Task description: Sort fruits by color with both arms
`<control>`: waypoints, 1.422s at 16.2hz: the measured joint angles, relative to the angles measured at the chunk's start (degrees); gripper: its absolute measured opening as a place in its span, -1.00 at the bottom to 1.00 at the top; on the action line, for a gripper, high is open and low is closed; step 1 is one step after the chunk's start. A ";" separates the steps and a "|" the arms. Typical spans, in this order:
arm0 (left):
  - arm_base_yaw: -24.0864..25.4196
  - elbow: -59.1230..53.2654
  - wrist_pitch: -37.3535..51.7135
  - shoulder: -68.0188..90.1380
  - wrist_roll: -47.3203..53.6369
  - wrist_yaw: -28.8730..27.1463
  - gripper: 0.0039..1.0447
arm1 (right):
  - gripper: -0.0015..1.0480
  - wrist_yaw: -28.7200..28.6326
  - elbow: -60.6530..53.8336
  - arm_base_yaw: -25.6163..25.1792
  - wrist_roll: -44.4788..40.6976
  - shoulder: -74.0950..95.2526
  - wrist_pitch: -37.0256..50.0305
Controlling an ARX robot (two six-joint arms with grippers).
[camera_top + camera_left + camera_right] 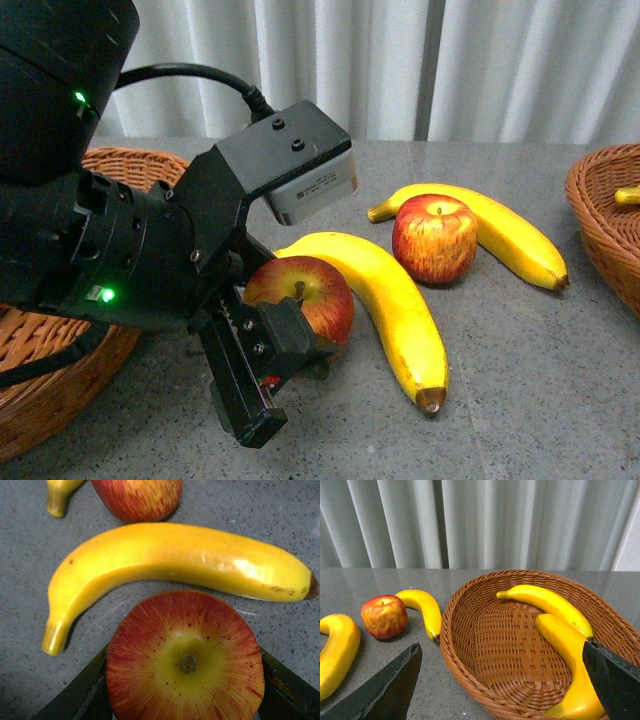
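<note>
Though scarce frontally, two basketed bananas (550, 602) (567, 660)

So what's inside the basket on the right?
Two bananas lie in the basket: a far banana and a near banana. A finger covers part of the near banana.

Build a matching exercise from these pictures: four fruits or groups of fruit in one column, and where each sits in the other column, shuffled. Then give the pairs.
Things
1. near apple
2. far apple
3. near banana
4. two bananas in the right wrist view

Places
A. in the wicker basket
B. on the table, between the two apples
C. between the fingers of the left gripper
D. on the table, in front of the far banana

Pairs: 1-C, 2-D, 3-B, 4-A
</note>
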 joint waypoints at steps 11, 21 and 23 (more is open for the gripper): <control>18.62 3.72 7.19 -17.33 -22.77 -14.71 0.29 | 0.87 0.00 0.00 0.00 0.00 0.00 0.00; 24.90 1.99 11.78 -4.90 -32.98 -9.97 0.29 | 0.87 0.00 0.00 0.00 0.00 0.00 0.00; 23.34 1.99 11.82 -4.87 -31.93 -9.57 0.29 | 0.87 0.00 0.00 0.00 0.02 0.00 0.00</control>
